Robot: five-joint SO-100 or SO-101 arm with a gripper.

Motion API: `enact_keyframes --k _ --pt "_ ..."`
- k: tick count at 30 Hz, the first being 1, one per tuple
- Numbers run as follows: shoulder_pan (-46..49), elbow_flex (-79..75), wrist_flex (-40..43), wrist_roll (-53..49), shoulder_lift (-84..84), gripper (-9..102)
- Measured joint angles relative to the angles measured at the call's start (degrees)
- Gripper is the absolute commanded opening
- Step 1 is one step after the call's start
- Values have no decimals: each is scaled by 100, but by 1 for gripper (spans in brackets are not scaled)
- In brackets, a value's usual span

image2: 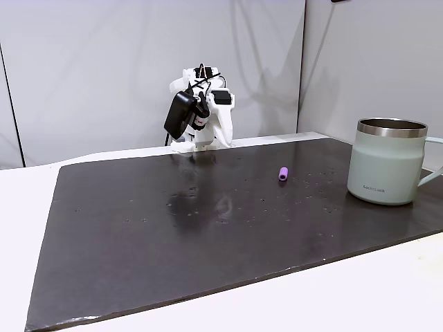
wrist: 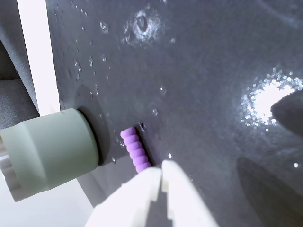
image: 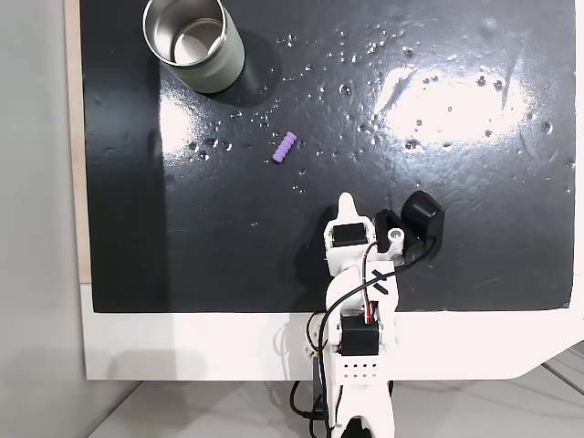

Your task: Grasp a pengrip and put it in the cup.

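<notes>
While the arm (image: 363,301) sits folded at the near edge of the black mat (image: 474,265) in a fixed view from above, its gripper (wrist: 161,176) shows in the wrist view as two white fingers (wrist: 142,198) pressed together at their tips, closed and holding nothing. The small purple pengrip (image: 285,148) lies on the mat, well inside its edges, nearer the far left corner than the others in that fixed view, and clear of the arm. It rests on its side, tilted a little off the mat's lines. In the wrist view the pengrip (wrist: 135,150) lies just beyond the white fingertips; whether they touch it cannot be told from this angle.

The cup (image: 195,43) stands upright at the far left corner of the mat in the fixed view from above, its shiny steel inside open to the camera. From the side, in a fixed view, the cup (image2: 385,162) stands near the right edge of the mat (image2: 138,235), pale grey-green outside with a steel rim. The pengrip (image2: 283,173) lies apart from it, to its left, and the arm (image2: 201,111) is drawn up at the far edge. The mat is shiny and pitted with small bumps, and it lies on a white table (image: 182,351).
</notes>
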Motion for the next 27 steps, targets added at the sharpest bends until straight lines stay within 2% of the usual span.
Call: enact_keyframes --k 14,20,27 --pt "-53 44 -53 -53 0 0" --pt "-193 -79 -53 -431 -26 0" --pt "-747 -861 -290 -527 -1538 0"
